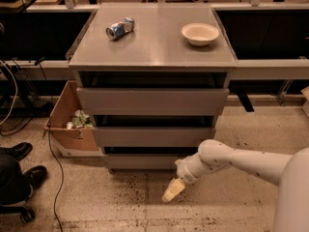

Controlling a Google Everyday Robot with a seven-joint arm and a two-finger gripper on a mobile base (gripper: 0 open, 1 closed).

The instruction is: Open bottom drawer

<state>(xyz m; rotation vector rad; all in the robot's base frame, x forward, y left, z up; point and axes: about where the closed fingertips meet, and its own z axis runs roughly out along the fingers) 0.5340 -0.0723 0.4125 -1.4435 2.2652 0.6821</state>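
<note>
The grey cabinet [153, 42] has three drawers. The bottom drawer [140, 161] is the lowest flat grey front, just above the floor, with a dark gap above it. My white arm comes in from the right. My gripper [172, 191] has cream-coloured fingers and hangs low over the floor, in front of and slightly below the bottom drawer's right half, apart from it.
A crushed can [120, 28] and a white bowl [200, 33] lie on the cabinet top. A cardboard box [67, 124] with trash stands left of the cabinet. A person's black shoes [19, 151] and cables are at the far left. Benches run behind.
</note>
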